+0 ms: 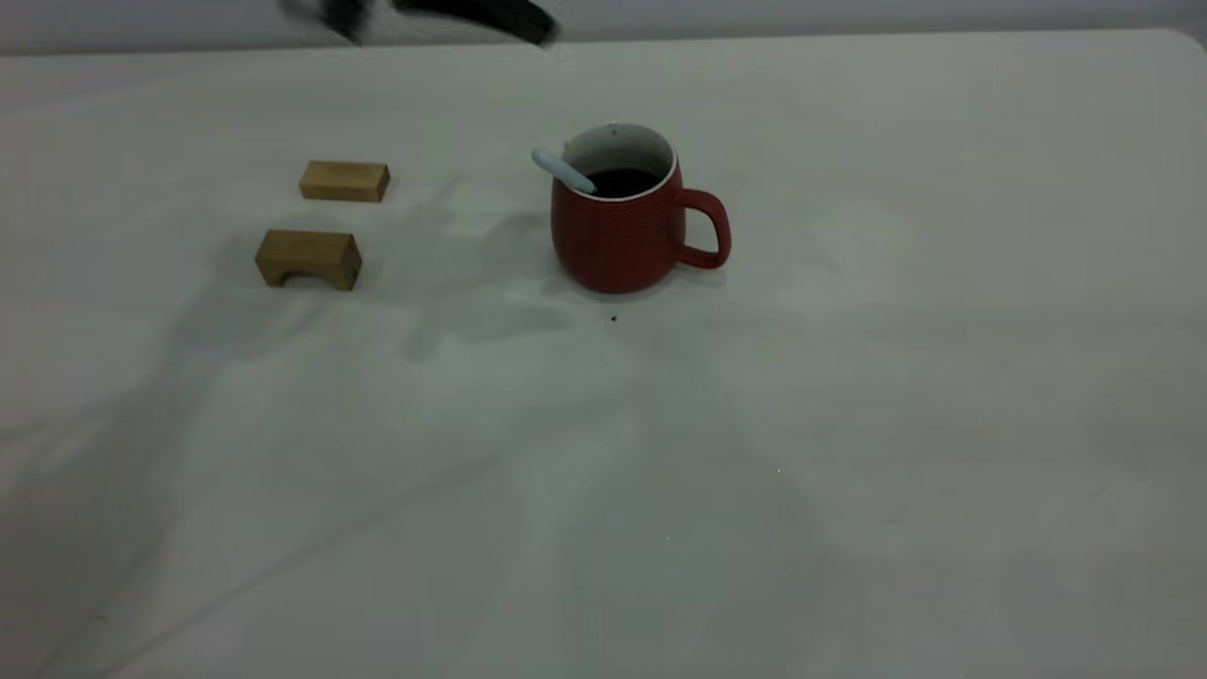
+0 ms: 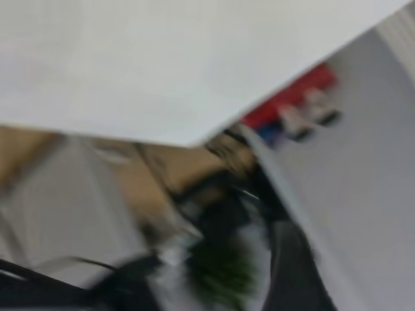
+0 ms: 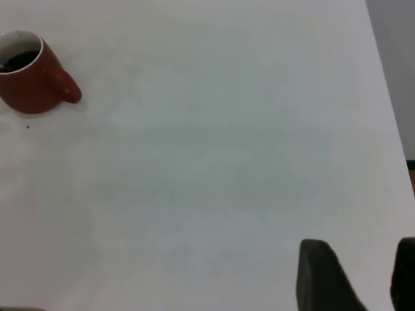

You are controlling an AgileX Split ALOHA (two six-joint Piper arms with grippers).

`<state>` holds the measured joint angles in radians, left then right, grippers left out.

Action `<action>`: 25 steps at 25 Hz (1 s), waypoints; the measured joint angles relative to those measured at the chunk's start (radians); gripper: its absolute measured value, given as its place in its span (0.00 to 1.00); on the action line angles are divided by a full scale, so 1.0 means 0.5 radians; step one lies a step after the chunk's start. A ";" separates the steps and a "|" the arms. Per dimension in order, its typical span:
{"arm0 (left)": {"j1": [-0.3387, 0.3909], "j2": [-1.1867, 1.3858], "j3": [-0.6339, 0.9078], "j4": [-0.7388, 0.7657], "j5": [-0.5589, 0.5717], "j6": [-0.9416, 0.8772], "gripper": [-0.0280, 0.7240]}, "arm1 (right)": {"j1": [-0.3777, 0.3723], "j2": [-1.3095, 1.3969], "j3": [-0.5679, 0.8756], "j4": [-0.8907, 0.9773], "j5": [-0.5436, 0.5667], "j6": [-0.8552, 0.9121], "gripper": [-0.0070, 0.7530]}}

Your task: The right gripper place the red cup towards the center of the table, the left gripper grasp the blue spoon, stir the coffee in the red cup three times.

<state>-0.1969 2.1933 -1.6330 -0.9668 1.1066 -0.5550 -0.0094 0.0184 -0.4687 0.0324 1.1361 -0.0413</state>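
The red cup (image 1: 618, 236) stands upright near the middle of the table (image 1: 849, 424), its handle pointing to the right. Dark coffee (image 1: 624, 181) fills it. The blue spoon (image 1: 563, 171) leans in the cup, with its pale handle sticking out over the left rim and nothing holding it. My left gripper (image 1: 471, 14) is a blurred black shape at the far edge, well above and behind the cup. My right gripper (image 3: 360, 246) is open and empty, far from the cup (image 3: 29, 91) in the right wrist view. The left wrist view shows only the table's edge and the room.
Two tan wooden blocks lie left of the cup, a flat one (image 1: 344, 181) and an arched one (image 1: 308, 258). A small dark speck (image 1: 613, 319) sits just in front of the cup. The table's rounded corner (image 1: 1183, 38) is at the far right.
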 joint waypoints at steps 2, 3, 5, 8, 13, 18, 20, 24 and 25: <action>0.000 -0.145 0.000 0.251 0.053 0.000 0.72 | 0.000 0.000 0.000 0.000 0.000 0.000 0.40; 0.000 -0.227 0.000 0.347 0.093 0.000 0.72 | 0.000 0.000 0.000 0.000 0.000 0.000 0.40; 0.000 -0.397 0.000 0.552 0.123 -0.001 0.72 | 0.000 0.000 0.000 0.000 0.000 0.000 0.40; 0.000 -0.649 0.000 0.774 0.123 0.015 0.72 | 0.000 0.000 0.000 0.000 0.000 0.000 0.40; 0.000 -1.073 0.000 1.205 0.123 0.360 0.72 | 0.000 0.000 0.000 0.000 0.000 0.000 0.40; 0.000 -1.489 0.000 1.508 0.123 0.657 0.72 | 0.000 0.000 0.000 0.000 0.000 0.000 0.40; 0.000 -1.640 0.005 1.628 0.123 0.715 0.72 | 0.000 0.000 0.000 0.000 0.000 0.000 0.40; 0.000 -1.970 0.175 1.749 0.123 0.767 0.72 | 0.000 0.000 0.000 0.000 0.000 0.000 0.40; 0.000 -2.062 0.262 1.773 0.123 0.776 0.72 | 0.000 0.000 0.000 0.000 0.000 0.000 0.40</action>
<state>-0.1969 1.1624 -1.5018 -0.0802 1.1681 -0.1670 -0.0094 0.0184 -0.4687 0.0324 1.1361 -0.0413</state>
